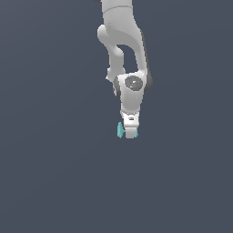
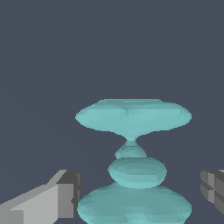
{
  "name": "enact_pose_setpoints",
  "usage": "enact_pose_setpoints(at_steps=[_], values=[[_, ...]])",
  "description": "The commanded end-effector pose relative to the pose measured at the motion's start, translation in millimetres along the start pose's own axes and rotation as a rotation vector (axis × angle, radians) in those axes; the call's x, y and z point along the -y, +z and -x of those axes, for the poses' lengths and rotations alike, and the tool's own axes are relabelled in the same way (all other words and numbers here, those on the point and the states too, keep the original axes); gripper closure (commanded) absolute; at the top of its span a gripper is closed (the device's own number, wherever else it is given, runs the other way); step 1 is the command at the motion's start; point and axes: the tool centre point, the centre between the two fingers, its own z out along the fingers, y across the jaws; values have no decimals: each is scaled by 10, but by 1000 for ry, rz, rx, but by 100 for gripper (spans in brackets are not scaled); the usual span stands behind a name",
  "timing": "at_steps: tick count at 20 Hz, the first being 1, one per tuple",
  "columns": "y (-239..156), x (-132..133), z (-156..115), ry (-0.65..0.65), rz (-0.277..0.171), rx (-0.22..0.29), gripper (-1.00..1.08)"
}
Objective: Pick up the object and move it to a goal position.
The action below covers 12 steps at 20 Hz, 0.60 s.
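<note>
One white arm [image 1: 122, 41] comes down from the 12 o'clock edge of the exterior view and ends just below the middle of the picture, with its end effector [image 1: 130, 133] pointing toward 6 o'clock. Everything behind it is a flat slate-grey surface [image 1: 50, 173] with no marks on it.

The dumbbell [image 1: 120, 130], a tiny turquoise piece, sits right at the tip of the end effector in the exterior view, showing at the 9 o'clock side of the white fingers and touching them in the picture. Only a sliver of it is visible there; a bit more shows at the 3 o'clock side, and only the middle is hidden behind the fingers.

The wrist view shows the dumbbell [image 2: 133, 117] far larger: one broad flared disc, a thin neck below it, a rounded middle bulge, and a second flared end partly cut off by the picture's edge. It lies between the two fingers, one light grey finger [image 2: 52, 199] and one darker finger [image 2: 213, 188], in the middle of the end effector [image 2: 140, 192].

The end effector's fingers are parted, with the dumbbell in the gap. The light grey finger stands just beside the nearer flared end, seemingly at its edge, while the darker finger is apart from it with grey background showing between. No firm grip is visible, and whether the dumbbell rests on the surface or is raised off it cannot be told.
</note>
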Motion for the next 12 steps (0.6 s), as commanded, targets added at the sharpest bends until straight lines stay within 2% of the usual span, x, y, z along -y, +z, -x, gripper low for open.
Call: enact_pose_setpoints(at_steps=[1,9,10,12], values=[[127,8,-2,-2,-1,0,-92],[318,3,0,-3,-1,0,-92],[318,3,0,-3,-1,0,108],[318,3,0,-3,-1,0,108]])
